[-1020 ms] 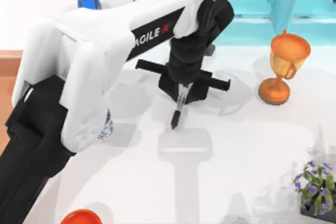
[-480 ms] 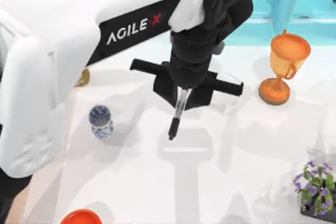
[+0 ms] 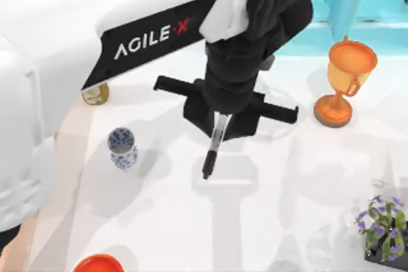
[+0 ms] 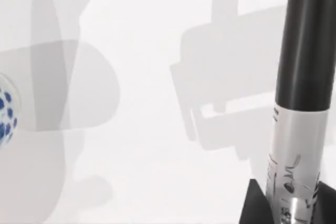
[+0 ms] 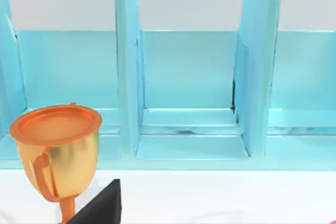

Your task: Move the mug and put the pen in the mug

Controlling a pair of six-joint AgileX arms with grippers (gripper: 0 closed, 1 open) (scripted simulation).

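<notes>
**Pen hangs off to the side of the mug**

The left arm's fingers (image 3: 220, 119) clamp the slim black pen with grey label band (image 3: 213, 147), tip down above the table (image 3: 293, 189). The small white blue-flowered porcelain mug (image 3: 122, 148) stands well apart, so releasing here misses it.

A white table (image 3: 306, 208) under soft light; turquoise shelving (image 5: 189, 77), possibly compartmented, stands behind it.

1. Bright, even light falls on the white worktop (image 3: 306, 176) from above.
2. Soft grey shadows of the left arm (image 3: 127, 36) spread across the worktop.
3. Edges look crisp in every view, without glare.
</notes>
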